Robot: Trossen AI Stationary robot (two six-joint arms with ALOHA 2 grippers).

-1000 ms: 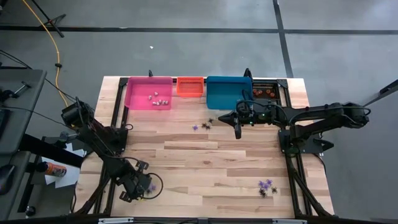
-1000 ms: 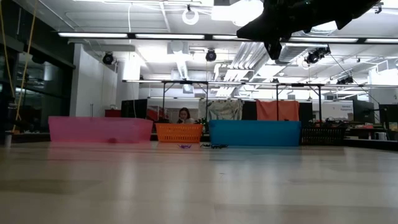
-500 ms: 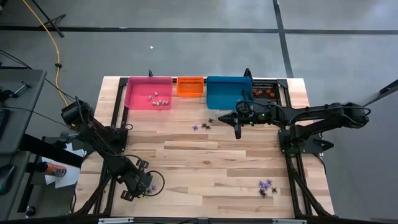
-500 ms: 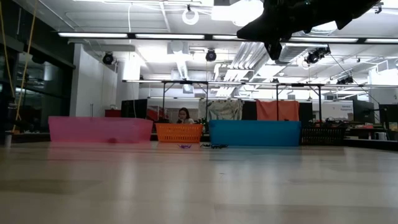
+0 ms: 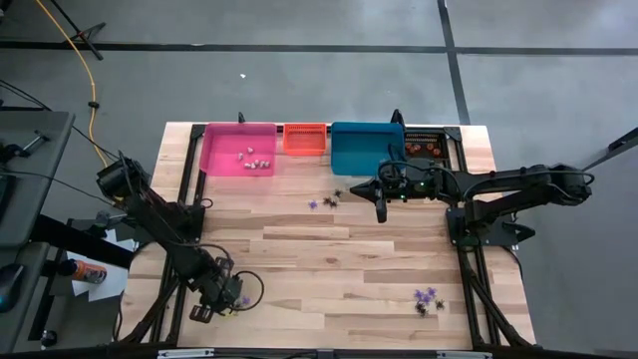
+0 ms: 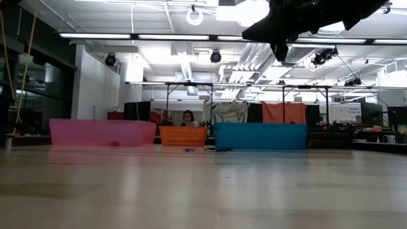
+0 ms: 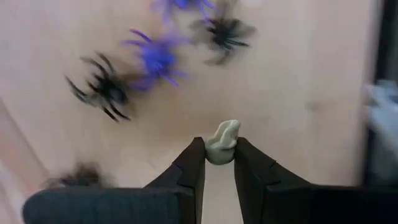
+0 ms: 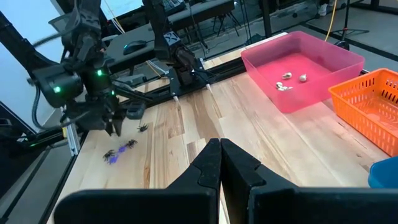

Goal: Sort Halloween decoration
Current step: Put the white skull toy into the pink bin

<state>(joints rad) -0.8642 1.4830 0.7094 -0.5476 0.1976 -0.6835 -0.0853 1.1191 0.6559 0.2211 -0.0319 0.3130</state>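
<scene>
End effector [image 7: 218, 160] on the left arm — lowered over the table — pinches a pale trinket [image 7: 222, 141].

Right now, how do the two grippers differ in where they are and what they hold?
The left gripper is low at the table's near left corner, its fingers shut on a pale whitish trinket; the right gripper hangs raised near the blue bin, fingers shut on nothing. Purple and black spiders lie by the left one. Both are dark two-finger grippers.
</scene>
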